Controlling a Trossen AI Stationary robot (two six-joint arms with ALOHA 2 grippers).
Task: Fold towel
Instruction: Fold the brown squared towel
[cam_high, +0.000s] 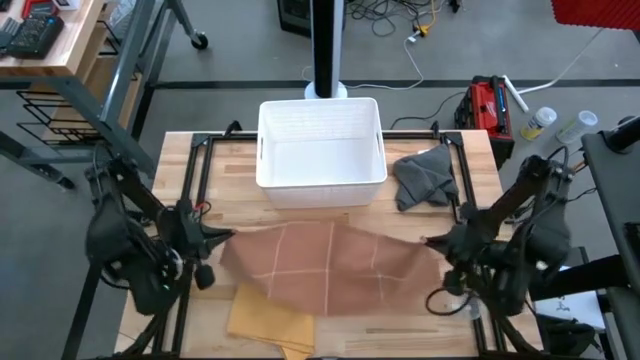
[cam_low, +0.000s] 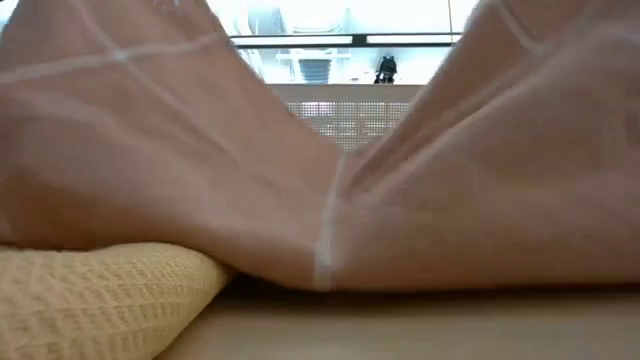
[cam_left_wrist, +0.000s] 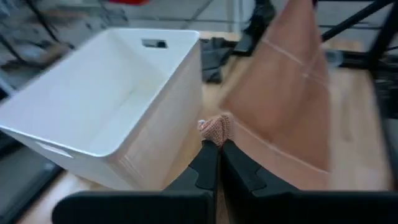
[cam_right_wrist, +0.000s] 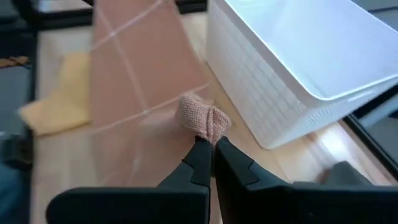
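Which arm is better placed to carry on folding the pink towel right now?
Neither alone. The left pincer and right pincer are each shut on a corner of the pink towel, stretched between them above the yellow towel, so both should likely move together.

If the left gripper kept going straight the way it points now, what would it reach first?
Beyond the pink towel it grips, the left gripper points across the table toward the right gripper; that probably comes first, though depth is unclear.

The left gripper (cam_left_wrist: 217, 149) pinches the pink towel's (cam_left_wrist: 283, 106) corner beside the white basket (cam_left_wrist: 124, 106).
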